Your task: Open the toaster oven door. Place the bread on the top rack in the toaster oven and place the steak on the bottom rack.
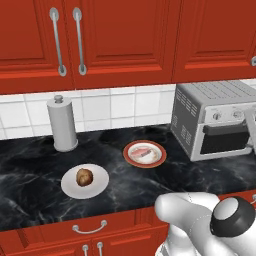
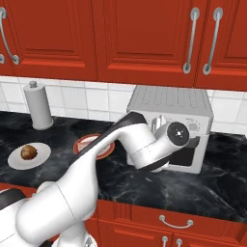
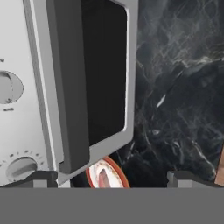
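Toaster oven at the right end of a black marbled counter, against the white tiled wall, below red wall cabinets. Toaster oven door closed or very nearly so, dark glass facing out, handle bar across its top edge. Row of small knobs above the door. Racks hidden behind the dark glass.

Gripper close in front of the oven, hand view rolled on its side: door window running top to bottom, grey handle bar beside it, knobs at the left edge. Fingertips spread wide, one low in front of the handle's end, the other over bare counter; nothing between them. Whether the near tip touches the handle: cannot tell. In the right base view, forearm and wrist across the oven front, covering most of the door.

Steak on a red-rimmed plate, left of the oven and near it. Same plate peeking past the bottom corner of the door in the hand view. Bread on a white plate, further left and nearer the counter's front edge, apart from the steak's plate. Grey cylindrical canister with a small knob on top, upright by the wall, behind the bread
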You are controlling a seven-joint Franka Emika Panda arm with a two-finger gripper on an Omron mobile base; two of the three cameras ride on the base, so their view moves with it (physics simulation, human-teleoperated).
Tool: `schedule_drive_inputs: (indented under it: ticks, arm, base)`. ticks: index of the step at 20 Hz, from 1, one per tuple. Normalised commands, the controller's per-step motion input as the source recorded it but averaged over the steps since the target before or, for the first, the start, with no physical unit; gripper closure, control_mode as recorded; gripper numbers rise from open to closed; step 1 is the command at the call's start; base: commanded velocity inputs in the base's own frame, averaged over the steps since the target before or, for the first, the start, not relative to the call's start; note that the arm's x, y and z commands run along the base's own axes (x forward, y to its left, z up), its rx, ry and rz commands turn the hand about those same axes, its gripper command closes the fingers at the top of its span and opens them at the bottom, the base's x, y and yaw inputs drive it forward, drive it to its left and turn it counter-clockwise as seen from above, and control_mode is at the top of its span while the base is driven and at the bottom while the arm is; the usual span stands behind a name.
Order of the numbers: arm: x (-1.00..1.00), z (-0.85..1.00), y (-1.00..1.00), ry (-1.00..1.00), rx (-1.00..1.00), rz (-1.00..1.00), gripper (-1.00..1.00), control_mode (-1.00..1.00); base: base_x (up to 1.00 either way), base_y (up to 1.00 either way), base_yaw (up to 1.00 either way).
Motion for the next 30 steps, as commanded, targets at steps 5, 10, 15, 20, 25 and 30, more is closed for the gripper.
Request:
schedule_drive_inputs:
  ticks: [5, 10, 15, 20, 25, 30]
  arm:
    - [0.27, -0.14, 0.07, -0.02, 0.0, 0.0, -1.0, -1.0]
    - [0.2, -0.07, 0.0, 0.0, 0.0, 0.0, -1.0, -1.0]
    - [0.21, -0.1, 0.0, 0.0, 0.0, 0.0, -1.0, -1.0]
    - [0.24, -0.12, 0.0, 0.0, 0.0, 0.0, -1.0, -1.0]
    - [0.24, -0.12, -0.07, 0.0, 0.0, 0.0, -1.0, -1.0]
    - [0.17, -0.11, -0.13, 0.0, 0.0, 0.0, -1.0, -1.0]
  base:
    - [0.0, 0.0, 0.0]
    - [0.0, 0.0, 0.0]
    - [0.0, 0.0, 0.0]
    - [0.0, 0.0, 0.0]
    - [0.0, 0.0, 0.0]
    - [0.0, 0.0, 0.0]
